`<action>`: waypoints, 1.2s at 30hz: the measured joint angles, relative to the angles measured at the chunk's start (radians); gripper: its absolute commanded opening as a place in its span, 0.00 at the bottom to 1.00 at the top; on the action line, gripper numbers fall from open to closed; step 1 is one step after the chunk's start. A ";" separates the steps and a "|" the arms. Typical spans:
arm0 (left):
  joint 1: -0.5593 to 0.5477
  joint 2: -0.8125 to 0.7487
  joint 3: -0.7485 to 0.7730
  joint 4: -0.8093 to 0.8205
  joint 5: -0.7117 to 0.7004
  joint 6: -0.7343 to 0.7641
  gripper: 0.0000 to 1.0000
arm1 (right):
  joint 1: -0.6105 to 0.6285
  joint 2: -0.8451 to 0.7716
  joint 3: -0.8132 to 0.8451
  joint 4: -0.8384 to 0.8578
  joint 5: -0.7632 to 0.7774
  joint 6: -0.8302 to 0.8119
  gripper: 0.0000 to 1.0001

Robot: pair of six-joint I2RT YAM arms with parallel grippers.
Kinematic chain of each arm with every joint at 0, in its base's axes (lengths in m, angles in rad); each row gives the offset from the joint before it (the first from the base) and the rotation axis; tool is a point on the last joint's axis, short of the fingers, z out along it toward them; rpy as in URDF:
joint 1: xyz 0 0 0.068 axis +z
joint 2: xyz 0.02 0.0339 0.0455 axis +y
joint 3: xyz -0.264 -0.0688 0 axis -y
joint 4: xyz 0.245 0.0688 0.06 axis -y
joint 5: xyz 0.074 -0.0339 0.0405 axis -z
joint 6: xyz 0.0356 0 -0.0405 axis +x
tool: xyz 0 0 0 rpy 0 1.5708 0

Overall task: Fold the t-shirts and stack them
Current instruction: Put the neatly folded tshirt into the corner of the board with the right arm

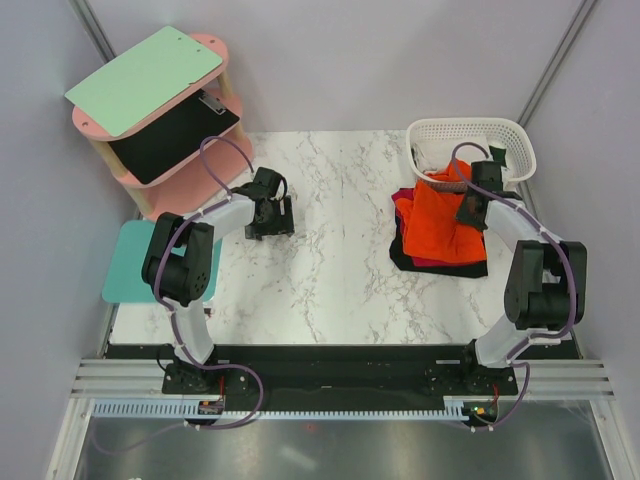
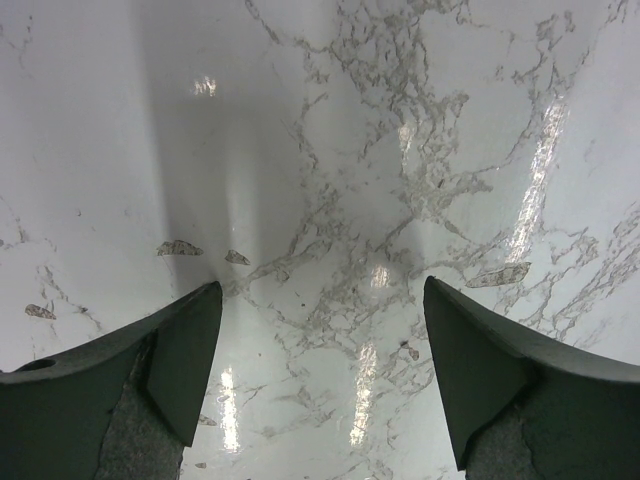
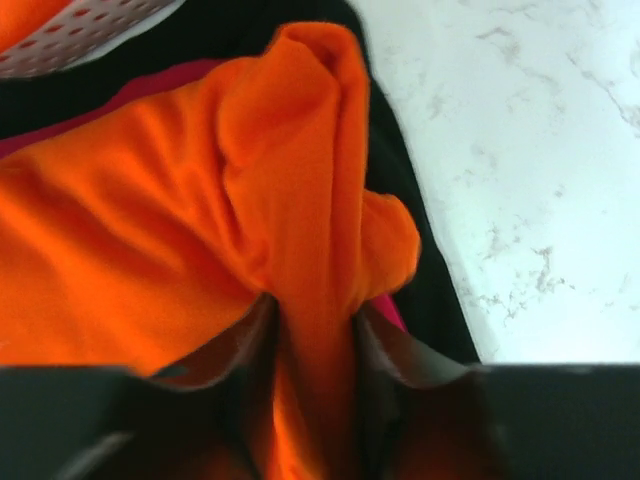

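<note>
A bright orange t-shirt (image 1: 438,222) lies on top of a crimson red one (image 1: 404,210) and a black one (image 1: 440,266) at the right of the table. My right gripper (image 1: 470,214) is partly open around a fold of the orange t-shirt (image 3: 310,330); red (image 3: 150,85) and black (image 3: 420,280) cloth show under it. My left gripper (image 1: 270,220) is open and empty above bare marble (image 2: 330,200) at the left of the table, its fingers (image 2: 190,350) wide apart.
A white lattice basket (image 1: 470,135) with cloth inside stands at the back right, just behind the pile. A teal mat (image 1: 135,262) lies at the table's left edge. A pink shelf (image 1: 165,110) with a pale green board stands back left.
</note>
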 measured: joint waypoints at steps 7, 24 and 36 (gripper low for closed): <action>0.000 0.000 0.000 0.000 0.002 0.000 0.88 | 0.026 -0.163 -0.129 0.057 0.104 -0.005 0.98; -0.043 0.006 0.010 0.008 0.017 0.003 0.87 | 0.088 -0.310 -0.322 0.470 -0.451 0.116 0.00; -0.190 0.016 0.092 0.100 0.217 -0.004 0.46 | 0.002 -0.270 -0.475 0.809 -0.687 0.286 0.00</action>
